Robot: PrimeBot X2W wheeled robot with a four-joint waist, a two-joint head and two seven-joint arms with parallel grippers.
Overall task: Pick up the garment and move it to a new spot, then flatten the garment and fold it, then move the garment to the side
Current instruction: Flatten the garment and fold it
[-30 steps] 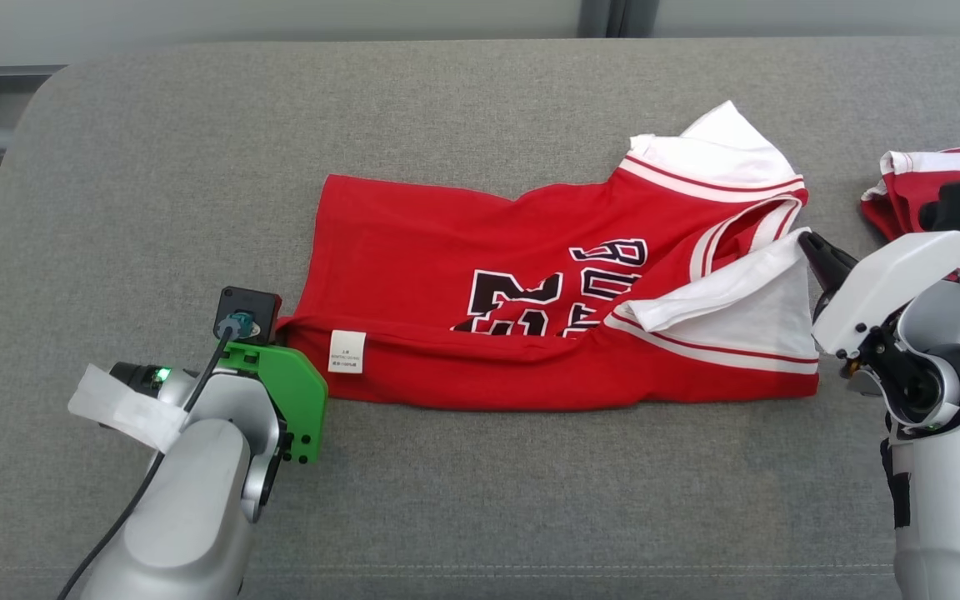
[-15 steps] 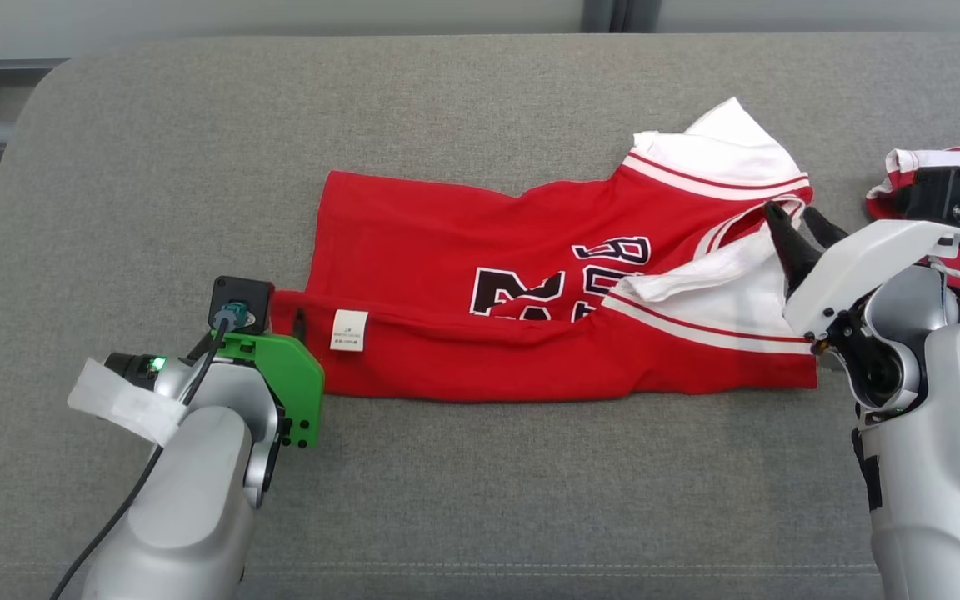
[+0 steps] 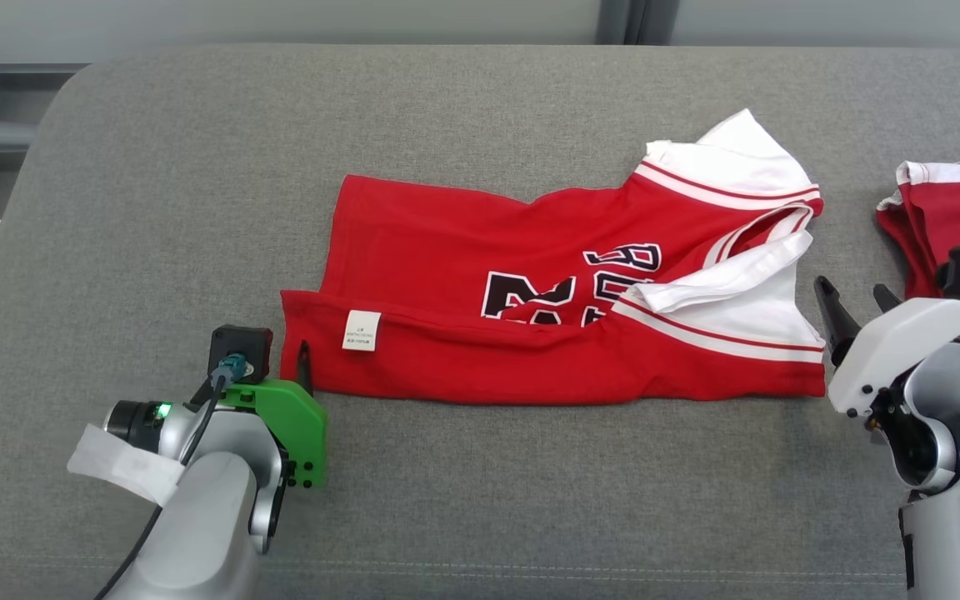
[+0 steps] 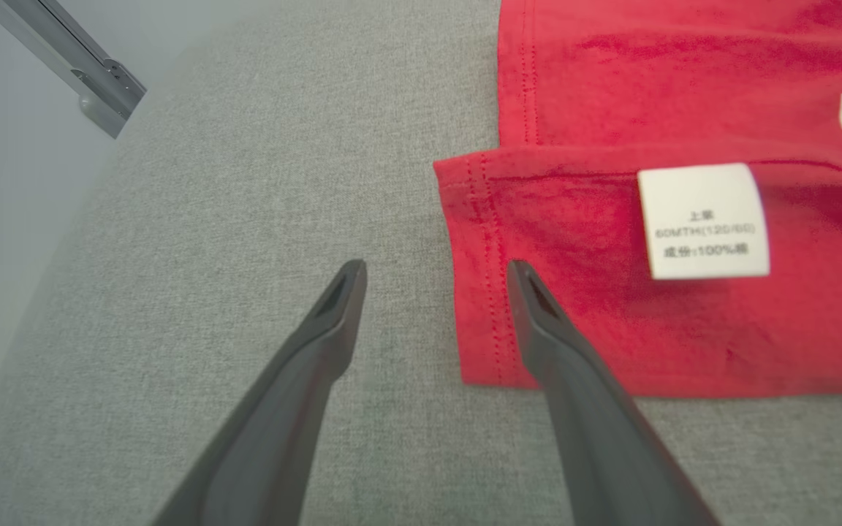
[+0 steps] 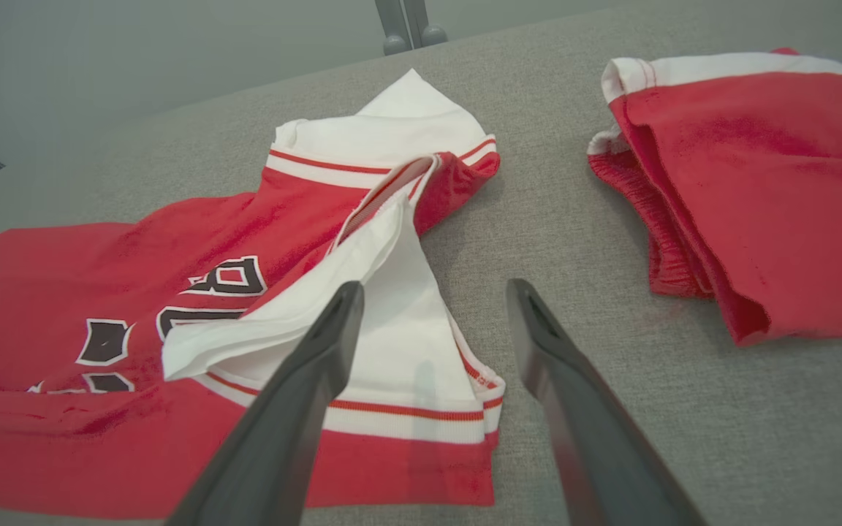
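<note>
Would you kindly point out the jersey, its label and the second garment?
jersey [image 3: 447, 250], head view, plain red cloth left of the lettering.
label [image 4: 704, 220], left wrist view, middle of the white tag.
second garment [image 5: 757, 168], right wrist view, its red top layer.

Left gripper [image 4: 435, 270] and right gripper [image 5: 435, 288]: both shut a second ago, jaws now spread. Red cloth jersey with white sleeves [image 3: 463, 250] released. Right gripper has backed off the near white sleeve [image 3: 747, 312].
</note>
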